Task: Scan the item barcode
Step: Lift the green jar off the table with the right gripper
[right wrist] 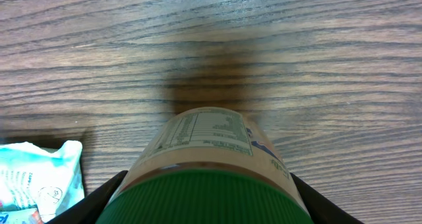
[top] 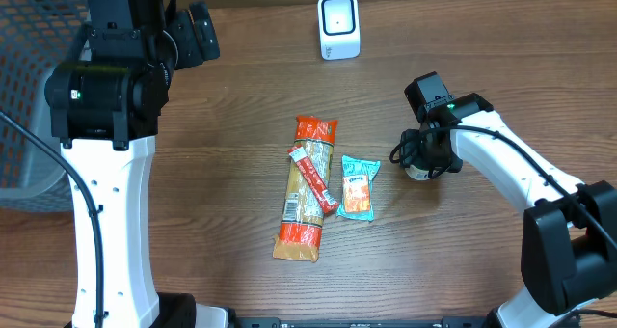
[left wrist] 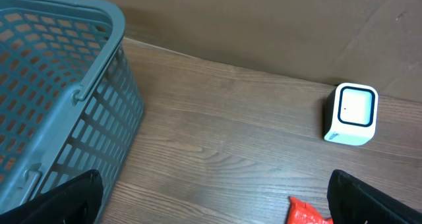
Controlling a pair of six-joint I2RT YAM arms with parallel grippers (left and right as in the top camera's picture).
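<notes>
right tool clamped on green-lidded jar, wrist angled down at table; left tool wide open, empty

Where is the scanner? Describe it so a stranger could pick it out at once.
Start at the wooden table and go to its far edge, beyond the packets in the middle. The scanner stands there alone: a small white box with a dark-rimmed pale face, unlike the flat, colourful packets.

Open tabletop between scanner and packets
</notes>
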